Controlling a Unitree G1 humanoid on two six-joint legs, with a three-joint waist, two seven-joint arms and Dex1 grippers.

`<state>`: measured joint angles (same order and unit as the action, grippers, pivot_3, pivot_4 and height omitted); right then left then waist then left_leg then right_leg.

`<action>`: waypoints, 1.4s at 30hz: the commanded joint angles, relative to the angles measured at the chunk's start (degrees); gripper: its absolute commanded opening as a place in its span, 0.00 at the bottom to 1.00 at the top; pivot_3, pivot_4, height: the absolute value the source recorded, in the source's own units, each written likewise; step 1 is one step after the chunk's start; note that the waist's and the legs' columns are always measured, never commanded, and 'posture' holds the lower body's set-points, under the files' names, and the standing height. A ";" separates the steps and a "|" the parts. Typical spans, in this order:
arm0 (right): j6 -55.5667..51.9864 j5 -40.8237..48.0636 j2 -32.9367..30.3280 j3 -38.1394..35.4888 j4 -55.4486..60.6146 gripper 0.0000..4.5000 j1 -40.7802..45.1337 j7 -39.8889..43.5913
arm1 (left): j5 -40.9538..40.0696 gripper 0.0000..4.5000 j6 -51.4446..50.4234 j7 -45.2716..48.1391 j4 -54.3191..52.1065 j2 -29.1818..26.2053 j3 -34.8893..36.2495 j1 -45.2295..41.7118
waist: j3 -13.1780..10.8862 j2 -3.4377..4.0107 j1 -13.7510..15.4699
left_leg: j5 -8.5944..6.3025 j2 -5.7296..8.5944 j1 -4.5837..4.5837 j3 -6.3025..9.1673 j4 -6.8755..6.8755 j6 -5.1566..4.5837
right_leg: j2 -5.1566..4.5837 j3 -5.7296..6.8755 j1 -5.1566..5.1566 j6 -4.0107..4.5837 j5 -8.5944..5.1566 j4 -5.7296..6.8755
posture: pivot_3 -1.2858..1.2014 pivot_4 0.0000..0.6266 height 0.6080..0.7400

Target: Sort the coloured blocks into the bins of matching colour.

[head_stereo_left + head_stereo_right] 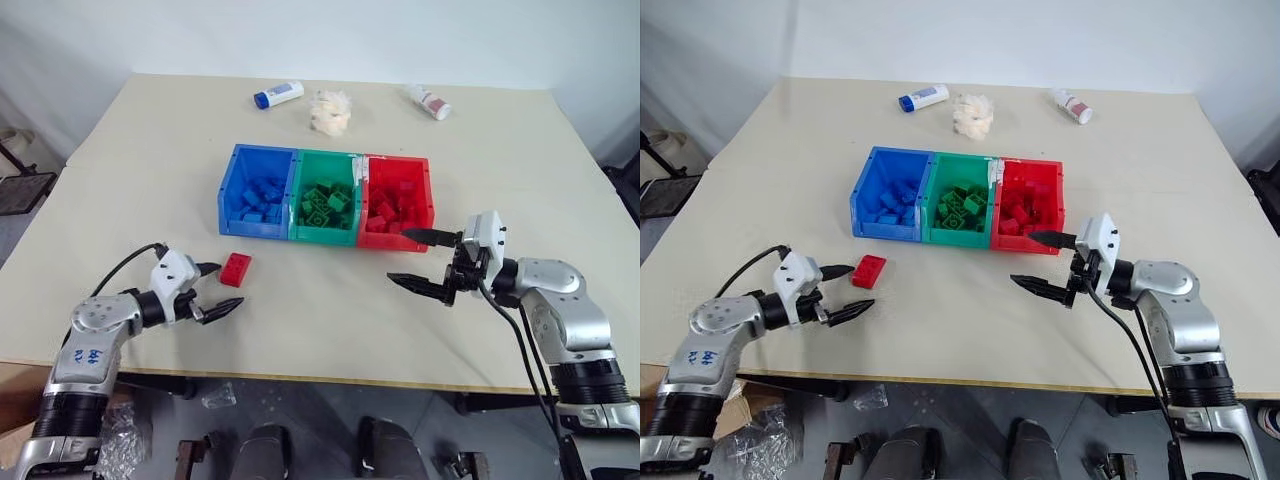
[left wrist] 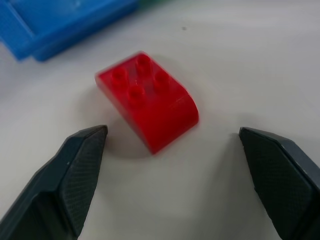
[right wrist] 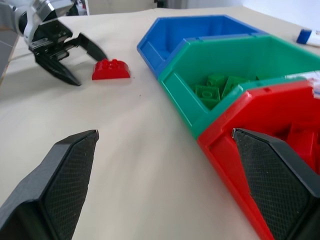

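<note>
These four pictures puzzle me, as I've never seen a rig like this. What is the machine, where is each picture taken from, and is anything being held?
It is a two-armed robot. Two pictures look down from its head; the other two come from cameras on each wrist. On the table stand three joined bins, blue, green and red, each filled with blocks of its own colour. One red block lies loose on the table. The left gripper is open just short of it, not touching. The right gripper is open and empty beside the red bin. At the far edge lie two white bottles and a crumpled pale thing.
</note>
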<state>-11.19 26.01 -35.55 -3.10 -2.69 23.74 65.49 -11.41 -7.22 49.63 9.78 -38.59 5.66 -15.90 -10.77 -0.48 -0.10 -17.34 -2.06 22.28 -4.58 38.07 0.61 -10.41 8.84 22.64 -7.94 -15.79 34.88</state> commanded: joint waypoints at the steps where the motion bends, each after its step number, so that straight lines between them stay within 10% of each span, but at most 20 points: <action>1: 0.72 0.77 -1.00 -2.26 2.85 1.00 -0.59 -0.65 | 3.04 1.00 1.09 -2.65 3.74 1.41 -1.88 -2.41 | 0.00 0.00 -0.01 | 0.02 0.00 0.00 0.00 0.01 0.01 | 0.00 0.00 0.00 0.00 0.00 0.01 | 0.52 0.24 1.00; 7: 0.81 0.63 -1.08 -2.55 3.60 1.00 -1.22 -1.54 | 5.57 0.96 -0.11 -4.00 7.75 2.89 -5.06 -6.35 | 0.00 0.00 0.24 | 0.02 0.01 -0.05 0.02 0.07 -0.01 | -0.01 -0.01 -0.07 0.00 0.00 0.06 | 0.52 0.24 1.00; 17: 1.22 0.53 -1.41 -2.97 3.53 1.00 -1.58 -1.80 | 1.90 0.33 -2.03 -1.69 4.86 2.68 -4.29 -5.19 | 0.01 0.01 -0.04 | 0.04 0.00 -0.14 0.01 0.07 0.00 | -0.01 -0.05 -0.09 0.00 0.00 0.12 | 0.52 0.24 1.00; 31: 1.19 1.09 -1.51 -6.27 7.00 1.00 -6.36 -4.23 | -1.24 0.33 -4.32 0.50 -2.59 9.46 -7.70 -17.28 | -0.01 -0.02 1.47 | 0.02 0.03 0.06 0.04 0.16 -0.04 | -0.01 0.00 -0.07 -0.03 0.02 -0.03 | 0.52 0.24 1.00; 42: 0.22 1.75 -0.09 -12.15 18.44 1.00 -17.94 -12.51 | 3.66 0.33 15.00 -0.31 38.87 27.80 -10.00 -49.14 | -0.10 -0.19 1.60 | 0.02 0.11 0.15 0.04 0.10 -0.11 | 0.00 0.09 -0.09 -0.11 0.06 -0.29 | 0.52 0.24 1.00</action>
<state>-11.27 26.40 -35.87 -13.26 11.95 6.76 54.53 -8.35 3.72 49.45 44.84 -11.70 -4.72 -62.30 -10.87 -0.67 1.50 -17.32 -1.95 22.45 -4.54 38.16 0.50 -10.42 8.93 22.55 -8.07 -15.72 34.55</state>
